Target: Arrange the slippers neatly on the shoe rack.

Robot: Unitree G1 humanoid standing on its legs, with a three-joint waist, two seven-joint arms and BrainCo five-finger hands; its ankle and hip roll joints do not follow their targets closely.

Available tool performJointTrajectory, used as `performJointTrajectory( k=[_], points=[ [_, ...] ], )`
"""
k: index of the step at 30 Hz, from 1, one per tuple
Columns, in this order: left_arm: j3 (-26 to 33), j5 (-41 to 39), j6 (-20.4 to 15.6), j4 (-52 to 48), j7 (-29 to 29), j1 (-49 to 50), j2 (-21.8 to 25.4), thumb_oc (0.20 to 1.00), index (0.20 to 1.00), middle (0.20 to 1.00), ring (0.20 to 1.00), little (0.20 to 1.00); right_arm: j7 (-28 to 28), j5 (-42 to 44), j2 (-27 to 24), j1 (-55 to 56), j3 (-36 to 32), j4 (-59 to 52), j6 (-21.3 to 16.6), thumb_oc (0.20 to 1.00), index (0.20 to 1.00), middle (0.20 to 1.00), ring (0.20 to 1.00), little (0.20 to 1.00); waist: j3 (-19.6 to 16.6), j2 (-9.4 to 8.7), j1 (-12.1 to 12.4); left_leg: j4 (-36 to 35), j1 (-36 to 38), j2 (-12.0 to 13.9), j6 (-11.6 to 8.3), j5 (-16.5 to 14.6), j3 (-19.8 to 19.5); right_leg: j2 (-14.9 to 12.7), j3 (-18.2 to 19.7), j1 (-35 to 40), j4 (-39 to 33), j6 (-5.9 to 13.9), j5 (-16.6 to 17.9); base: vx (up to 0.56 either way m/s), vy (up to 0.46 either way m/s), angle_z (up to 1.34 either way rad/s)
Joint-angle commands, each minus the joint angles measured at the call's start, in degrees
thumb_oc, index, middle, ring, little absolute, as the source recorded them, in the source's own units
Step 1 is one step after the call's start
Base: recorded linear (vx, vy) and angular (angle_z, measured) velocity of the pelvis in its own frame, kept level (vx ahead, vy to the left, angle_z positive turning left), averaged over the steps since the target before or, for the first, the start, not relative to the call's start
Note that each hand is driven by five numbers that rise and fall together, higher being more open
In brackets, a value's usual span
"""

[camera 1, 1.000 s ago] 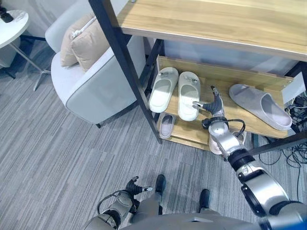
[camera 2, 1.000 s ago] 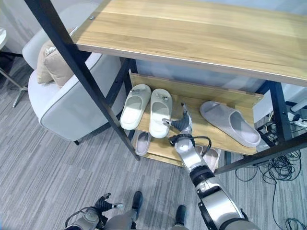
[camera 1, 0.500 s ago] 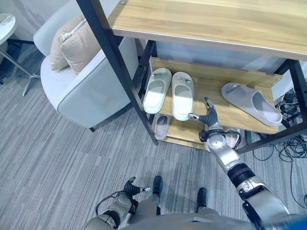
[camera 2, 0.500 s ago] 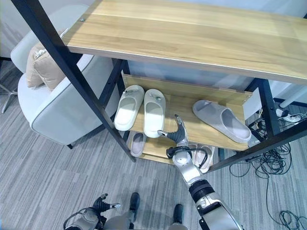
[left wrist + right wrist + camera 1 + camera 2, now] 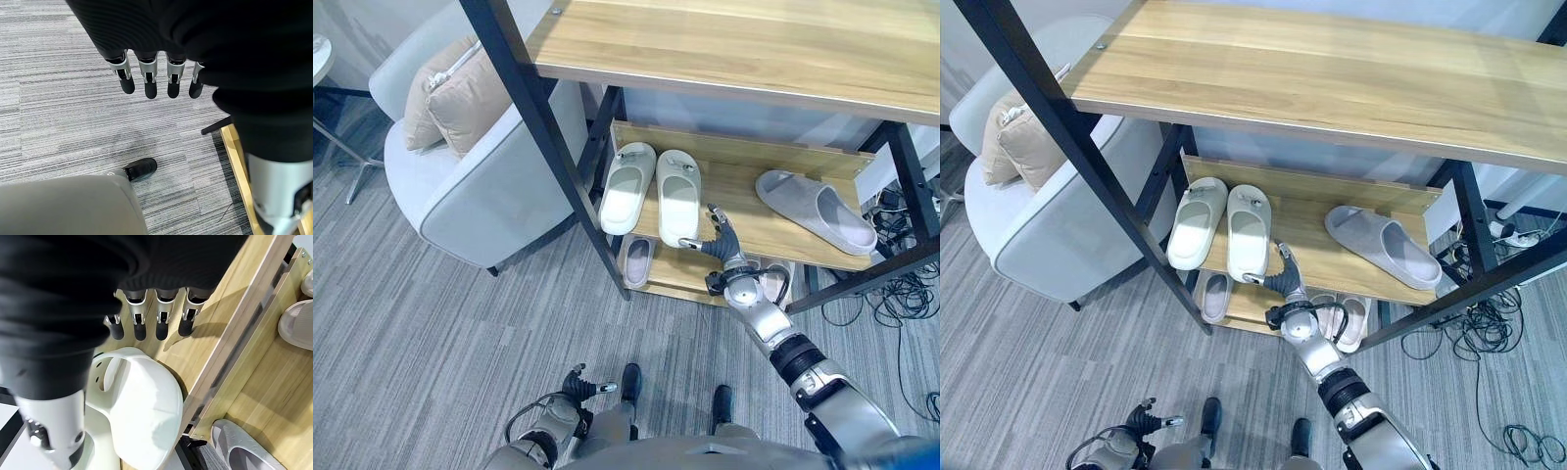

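A pair of white slippers (image 5: 628, 184) (image 5: 677, 194) lies side by side at the left of the shoe rack's middle shelf (image 5: 744, 191). A single grey slipper (image 5: 815, 211) lies at that shelf's right end. My right hand (image 5: 722, 247) hovers at the shelf's front edge, open, its thumb next to the heel of the right white slipper (image 5: 142, 411); its fingers (image 5: 146, 323) are straight over bare wood. On the bottom shelf lie a small slipper (image 5: 636, 262) and a pale pair (image 5: 1342, 315). My left hand (image 5: 576, 382) hangs low over the carpet, fingers (image 5: 149, 81) straight.
A wide wooden top shelf (image 5: 724, 39) overhangs the rack, held by black slanted posts (image 5: 548, 147). A grey armchair (image 5: 480, 186) with beige cushions (image 5: 450, 93) stands left of the rack. Cables (image 5: 901, 294) lie on the floor at the right.
The camera has shifted, moving the whole scene left. My right hand has drawn back toward the shelf's front edge beside the white slipper's heel. The slippers lie as before.
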Motion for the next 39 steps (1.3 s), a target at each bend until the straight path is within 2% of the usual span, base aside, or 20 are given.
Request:
performJointTrajectory(
  k=[1,39],
  points=[
    [0.4,0.1,-0.2,6.4,1.0,-2.9,-0.1,1.000,1.000,1.000,1.000,1.000,0.8,1.2,1.5,-3.7,0.8,-1.6,-2.6,1.000,1.000,1.000,1.000,1.000,0.7,-1.79,1.3,0.4,2.0,0.8,-1.24,-7.3,2.7,-5.9,0.2,2.6,0.3,4.50,1.8,0.00,0.000,0.00],
    [1.0,-0.4,0.6,6.8,2.1,-2.7,0.4,1.000,1.000,1.000,1.000,1.000,2.9,5.2,4.3,-7.5,4.2,0.7,-2.7,1.000,1.000,1.000,1.000,1.000,0.2,-2.44,2.0,0.4,3.7,0.9,-1.22,-7.8,3.7,-5.8,0.5,3.8,0.5,4.31,1.9,0.00,0.000,0.00]
  ],
)
